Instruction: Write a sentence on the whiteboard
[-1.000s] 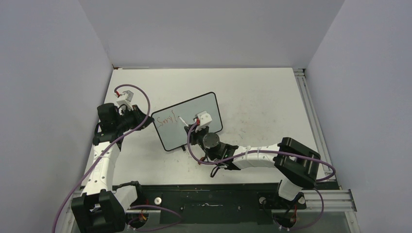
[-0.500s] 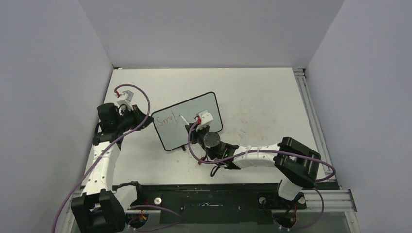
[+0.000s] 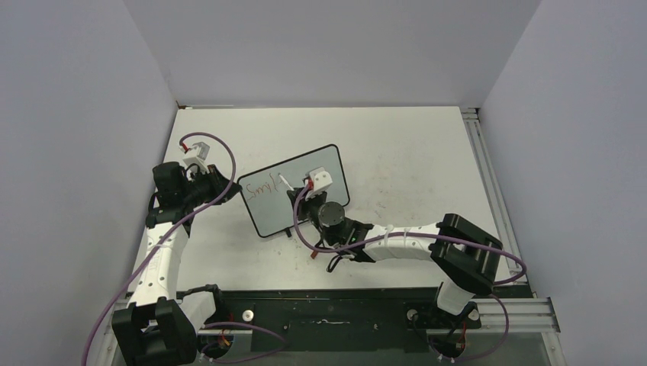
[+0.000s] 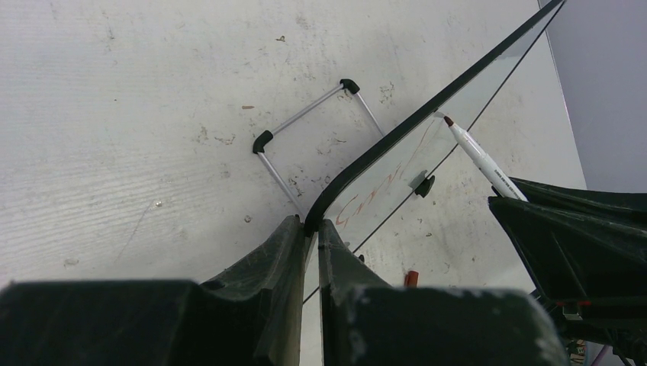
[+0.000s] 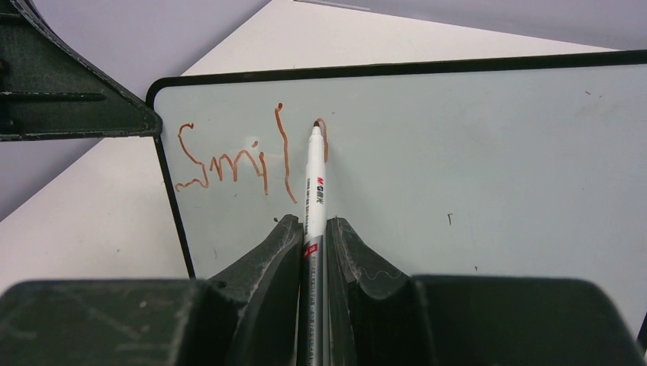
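The whiteboard [image 3: 268, 210] is stood on the worktop [image 3: 404, 152], left edge clamped in the left hand [image 4: 311, 229]; the marker [image 5: 314, 179] in the right hand [image 5: 313, 229] is placed at the right end of the lettering [image 5: 229, 164]

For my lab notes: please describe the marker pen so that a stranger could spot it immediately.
Find the black-framed whiteboard on the table. Before its pale face, the right gripper clamps a slim white marker, its tip at the red lettering. Only it is pen-shaped and white.

A slim white marker [image 5: 315, 175] shows a printed barrel and dark tip. On the scuffed white table [image 3: 412, 152] lies a small red piece [image 4: 412, 277] (possibly the marker's cap). Pale grey walls [image 3: 328, 46] enclose it.
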